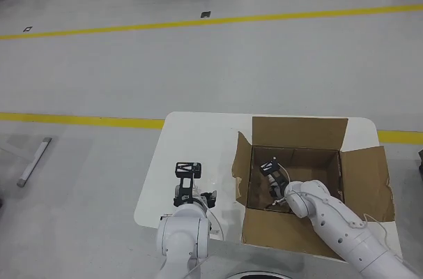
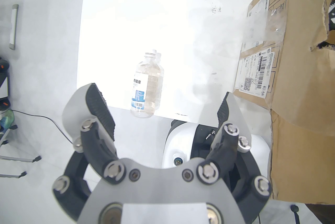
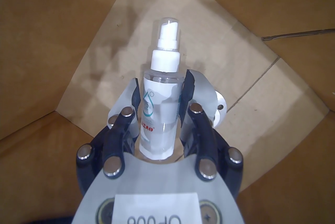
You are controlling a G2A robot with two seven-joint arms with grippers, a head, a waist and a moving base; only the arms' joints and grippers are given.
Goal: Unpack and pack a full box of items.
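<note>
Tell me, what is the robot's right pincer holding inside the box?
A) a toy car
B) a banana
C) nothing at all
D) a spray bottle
D: the right pincer is closed on a clear spray bottle with a white nozzle, down inside the cardboard box.

Spray btl point(image 3: 160, 94) in box point(image 1: 300, 131); 2nd btl point(image 2: 147, 89) on table point(image 2: 157, 13).

Top looks down; wrists sit close (box point(image 1: 298, 131) shared).
</note>
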